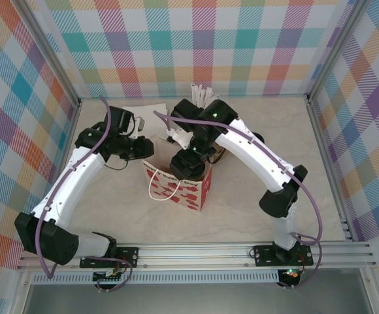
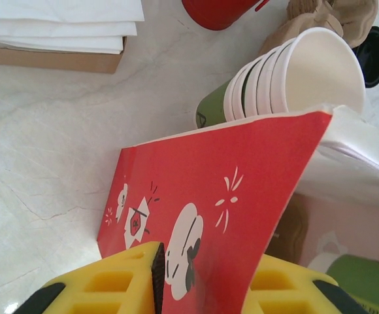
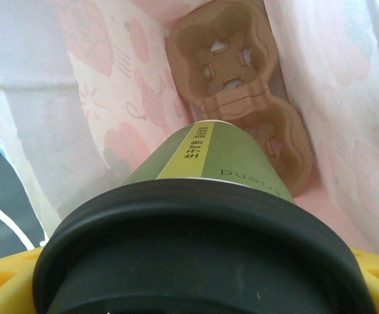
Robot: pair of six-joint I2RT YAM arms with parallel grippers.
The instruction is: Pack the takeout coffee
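Bag (image 2: pixel 229 196) wall was between left hand's parted fingers; lidded cup (image 3: pixel 209 157) was clasped by right hand (image 3: pixel 196 275); best lowered upright into carrier (image 3: pixel 235 85) socket.

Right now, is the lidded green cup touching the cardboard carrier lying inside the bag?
Cannot tell. In the right wrist view the cup overlaps the carrier, hiding its base, so neither contact nor a gap shows.
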